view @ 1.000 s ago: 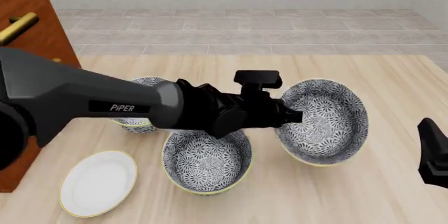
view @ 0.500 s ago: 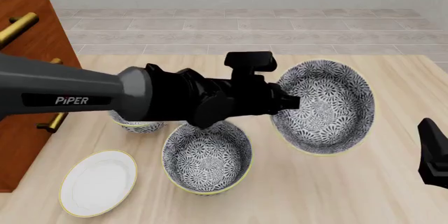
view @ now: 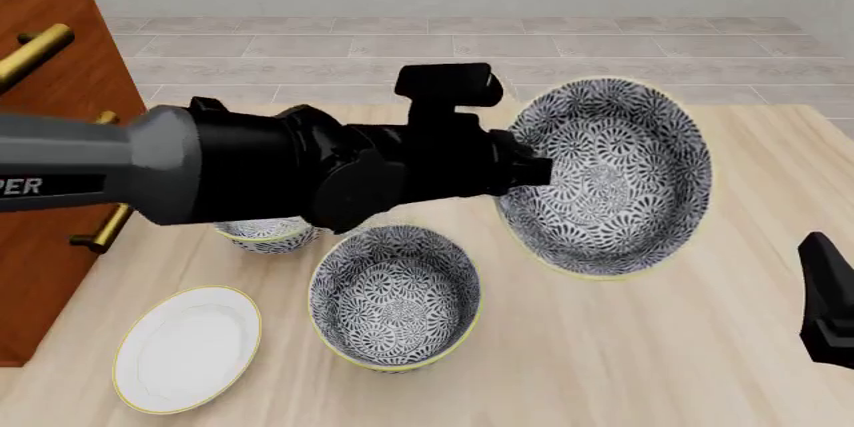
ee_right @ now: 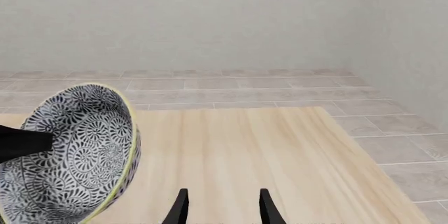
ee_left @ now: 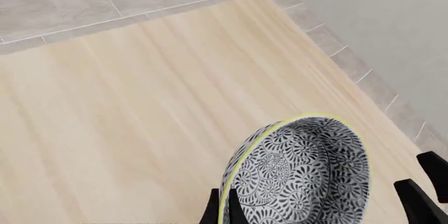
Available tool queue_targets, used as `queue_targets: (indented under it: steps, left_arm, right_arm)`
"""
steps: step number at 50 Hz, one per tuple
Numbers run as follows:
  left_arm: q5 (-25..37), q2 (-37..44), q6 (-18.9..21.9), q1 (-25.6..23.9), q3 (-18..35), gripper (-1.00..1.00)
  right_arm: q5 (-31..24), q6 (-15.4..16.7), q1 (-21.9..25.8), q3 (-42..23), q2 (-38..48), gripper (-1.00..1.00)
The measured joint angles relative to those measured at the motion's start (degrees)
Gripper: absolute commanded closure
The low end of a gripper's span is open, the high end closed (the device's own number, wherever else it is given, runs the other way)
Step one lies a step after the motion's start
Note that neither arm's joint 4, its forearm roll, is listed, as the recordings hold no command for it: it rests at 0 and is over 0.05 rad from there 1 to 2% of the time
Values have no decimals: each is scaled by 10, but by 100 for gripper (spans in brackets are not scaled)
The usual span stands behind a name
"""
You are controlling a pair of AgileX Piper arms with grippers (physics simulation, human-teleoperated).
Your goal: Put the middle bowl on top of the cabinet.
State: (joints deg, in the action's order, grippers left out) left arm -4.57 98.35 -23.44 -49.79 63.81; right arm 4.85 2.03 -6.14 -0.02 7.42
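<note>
Blue-and-white bowl (view: 607, 175) hangs tipped in the air because the left gripper (view: 523, 171) pinches its rim; the right gripper (ee_right: 220, 206) waits, fingers spread

Left hand (view: 527, 172) clamped, raised – right hand (ee_right: 222, 205) spread.

My own left arm (view: 267, 172) hides most of the far bowl (view: 267, 235); the cabinet (view: 60, 97) runs off the frame's left edge.
</note>
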Motion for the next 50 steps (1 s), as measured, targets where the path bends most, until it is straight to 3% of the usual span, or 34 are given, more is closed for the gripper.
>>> queue_targets:
  steps: [23, 50]
  left_arm:
    - [-1, -54, 14, 4, -31, 100]
    - [31, -144, 51, 63, -49, 100]
  right_arm:
    - [30, 2, 2, 0, 29, -100]
    - [63, 4, 5, 0, 61, -100]
